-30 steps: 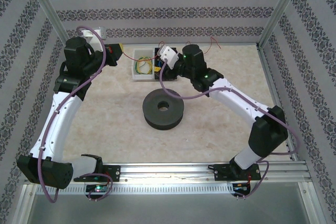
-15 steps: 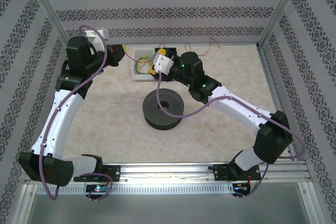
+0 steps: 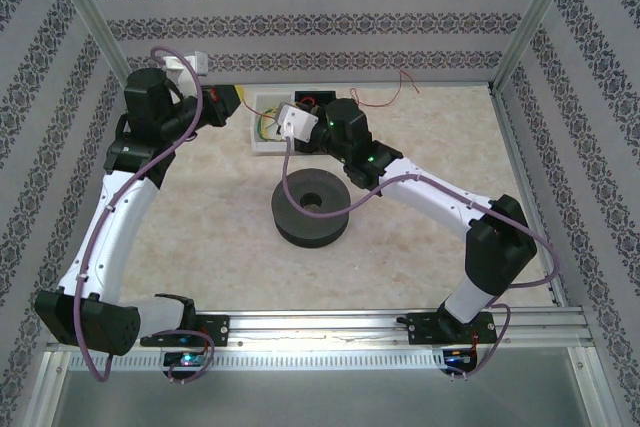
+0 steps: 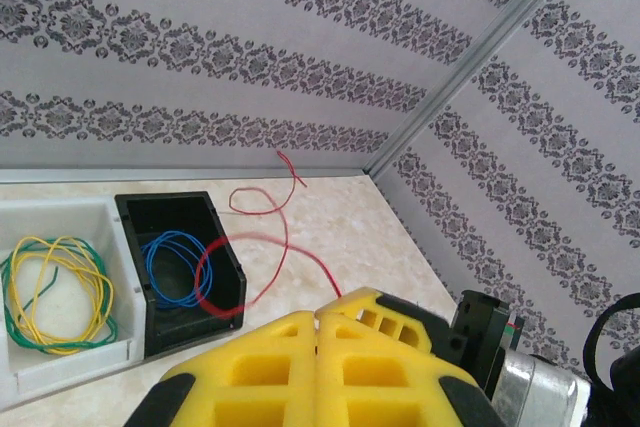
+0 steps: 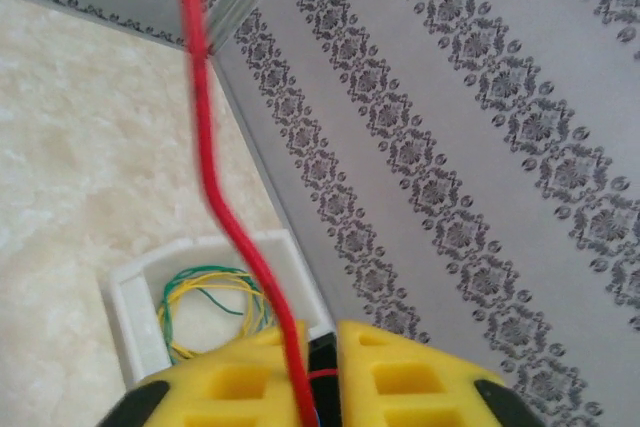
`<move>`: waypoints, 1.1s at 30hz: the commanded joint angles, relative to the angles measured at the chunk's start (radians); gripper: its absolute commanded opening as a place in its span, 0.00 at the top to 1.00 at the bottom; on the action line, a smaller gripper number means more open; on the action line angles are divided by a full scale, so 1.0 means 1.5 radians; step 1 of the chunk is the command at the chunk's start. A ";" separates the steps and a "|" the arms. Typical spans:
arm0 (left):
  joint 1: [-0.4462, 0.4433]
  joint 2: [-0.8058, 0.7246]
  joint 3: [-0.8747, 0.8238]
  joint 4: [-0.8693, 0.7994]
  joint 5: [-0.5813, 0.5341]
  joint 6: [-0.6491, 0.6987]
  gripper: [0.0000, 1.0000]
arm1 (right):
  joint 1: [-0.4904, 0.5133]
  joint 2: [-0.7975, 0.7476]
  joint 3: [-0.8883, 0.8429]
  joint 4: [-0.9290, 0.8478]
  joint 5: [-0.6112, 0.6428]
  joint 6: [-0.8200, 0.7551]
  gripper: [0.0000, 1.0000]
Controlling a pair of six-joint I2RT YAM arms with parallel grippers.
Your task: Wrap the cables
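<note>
"Checking the right gripper (image 5: 322, 332) first: what has it got?"

"Its yellow pads (image 5: 235, 382) are closed to a slit. The red wire (image 5: 198, 47) runs straight down into that slit, so I judge it clamped. The left gripper (image 4: 318, 322) has its pads pressed flat together. The wire arrives at their tips and seems pinched there."

"And the wire beyond them?"

"From the left gripper it climbs toward the black bin (image 4: 165, 209) and throws 1 loop across a side wall of that bin. It then trails off beyond the bin's far side. The right gripper hangs roughly over the bin, and the left gripper sits off to the left arm's side of it. The dark foam ring (image 3: 295, 222) lies in front of the bin."

"What could go wrong?"

"The wire is very thin, so a hard pull between the 2 grippers could slide it out of either grip. That loop could also hook the bin's wall, or drag out the blue coil (image 4: 150, 272) lying inside."

"Anything you can't make out?"

"The pinch points themselves, because both wrist views cut off below the pad tips. From above, the right fingers sit under the white wrist camera (image 3: 292, 122). The strand between the grippers is fine but can be traced."
</note>
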 commanded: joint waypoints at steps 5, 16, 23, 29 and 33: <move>-0.009 0.001 0.011 -0.084 -0.081 0.077 1.00 | -0.031 -0.037 0.021 -0.003 -0.066 0.057 1.00; -0.008 -0.010 0.051 -0.174 -0.280 0.247 0.29 | -0.139 -0.048 0.097 -0.196 -0.350 0.156 1.00; -0.032 -0.055 0.027 -0.136 -0.278 0.452 0.22 | -0.155 -0.001 0.187 -0.363 -0.451 0.139 1.00; -0.108 -0.069 -0.004 -0.116 -0.324 0.652 0.05 | -0.155 0.042 0.266 -0.474 -0.481 0.123 1.00; -0.163 -0.094 -0.085 -0.005 -0.376 0.801 0.00 | -0.155 0.066 0.302 -0.524 -0.473 0.114 1.00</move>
